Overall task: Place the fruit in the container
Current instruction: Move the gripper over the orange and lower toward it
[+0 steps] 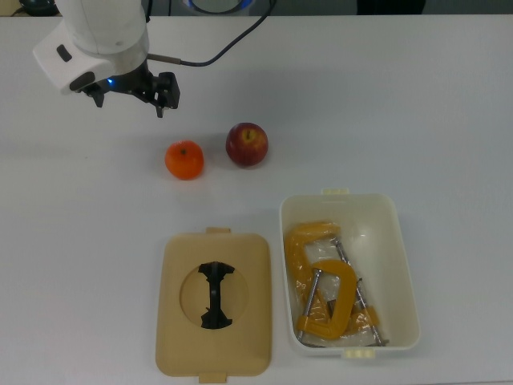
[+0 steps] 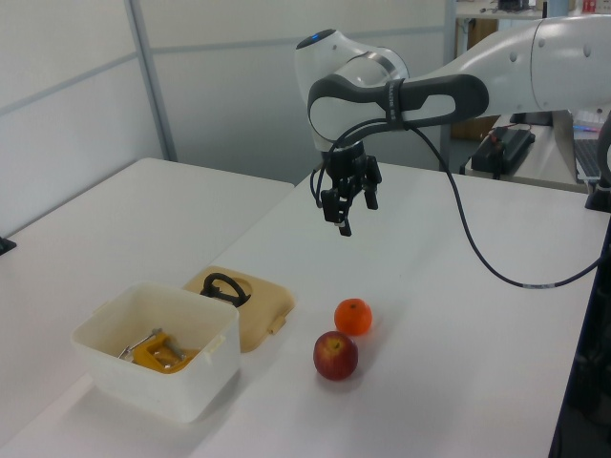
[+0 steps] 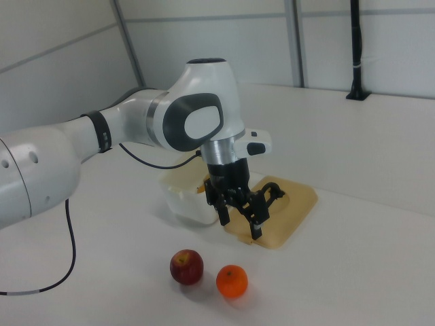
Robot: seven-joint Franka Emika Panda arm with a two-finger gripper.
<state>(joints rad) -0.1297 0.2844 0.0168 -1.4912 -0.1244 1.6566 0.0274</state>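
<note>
White plastic forms the tub (image 1: 401, 241), seen in the top view at the lower right of the table (image 1: 449, 104); two yellow clamps (image 1: 325, 289) are held inside it, though a third cannot be ruled out in the tangle. A single tan lid (image 1: 213, 303) with a black handle is laid flat just beside the tub, on the top view's left. Two fruits are counted, an orange (image 1: 184, 160) and an apple (image 1: 247, 144), set side by side on the table, apart from the tub. The gripper (image 1: 164, 95) is held above the table, near the orange, touching nothing.

In the left view the tub (image 2: 172, 382) is nearest, the apple (image 2: 335, 355) and orange (image 2: 352, 316) lying to the left view's right. The gripper (image 2: 348, 205) is seen with its fingers apart.

In the right view the tub (image 3: 182, 200) is partly hidden behind the gripper (image 3: 239, 221), and both fruits are outside it.
</note>
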